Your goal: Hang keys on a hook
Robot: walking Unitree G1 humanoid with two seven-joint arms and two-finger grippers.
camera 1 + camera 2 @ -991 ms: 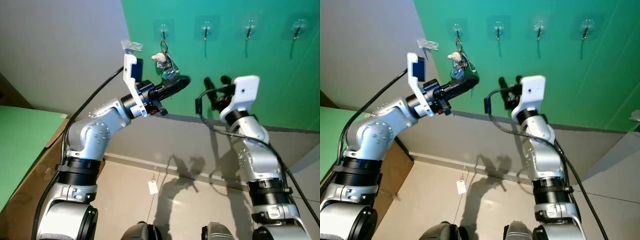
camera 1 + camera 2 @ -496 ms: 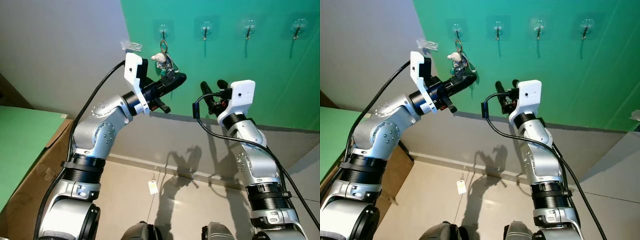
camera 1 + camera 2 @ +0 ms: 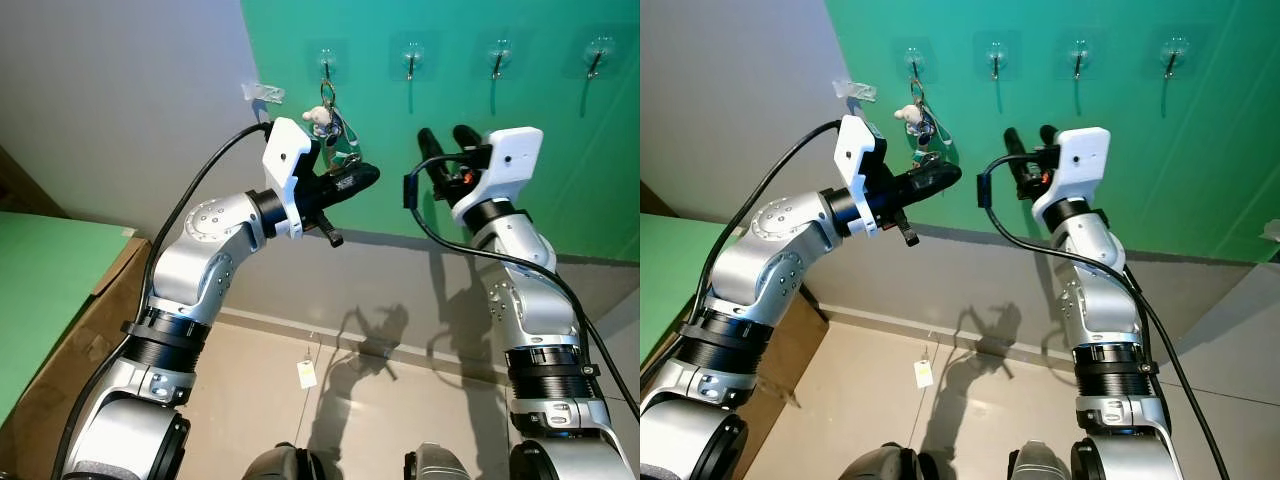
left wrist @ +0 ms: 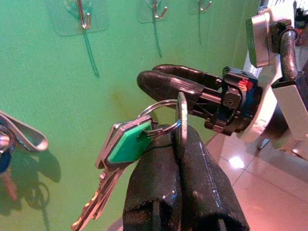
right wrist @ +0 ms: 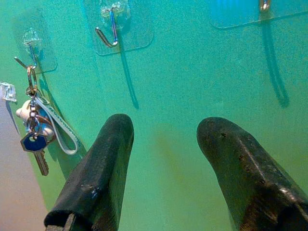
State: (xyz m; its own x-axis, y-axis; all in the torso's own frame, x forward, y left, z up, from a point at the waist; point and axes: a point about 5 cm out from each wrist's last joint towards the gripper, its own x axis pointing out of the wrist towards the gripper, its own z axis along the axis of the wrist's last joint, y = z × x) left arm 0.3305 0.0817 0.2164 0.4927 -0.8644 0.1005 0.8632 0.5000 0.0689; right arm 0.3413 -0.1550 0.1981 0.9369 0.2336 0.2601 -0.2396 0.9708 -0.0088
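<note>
My left gripper [image 3: 362, 178] is raised close to the green wall, shut on a ring of keys with a green-headed key [image 4: 126, 147]; the ring [image 4: 161, 118] sticks up from its fingertips. It sits just below the leftmost hook [image 3: 326, 68], where another key bunch [image 3: 328, 118] with a white charm and a blue key [image 5: 33, 143] hangs. My right gripper [image 3: 447, 140] is open and holds nothing, beside the left one and under the second hook [image 3: 410, 65]. Two more bare hooks [image 3: 497, 62] follow to the right.
A brown box [image 3: 60, 340] with a green top stands at the left by the grey wall. A white tag [image 3: 306, 374] lies on the tiled floor below. A scrap of clear tape [image 3: 262, 92] sticks to the wall's edge.
My left wrist has rolled and its gripper has sunk a little to the right with the keys. My right gripper has risen and shifted right.
</note>
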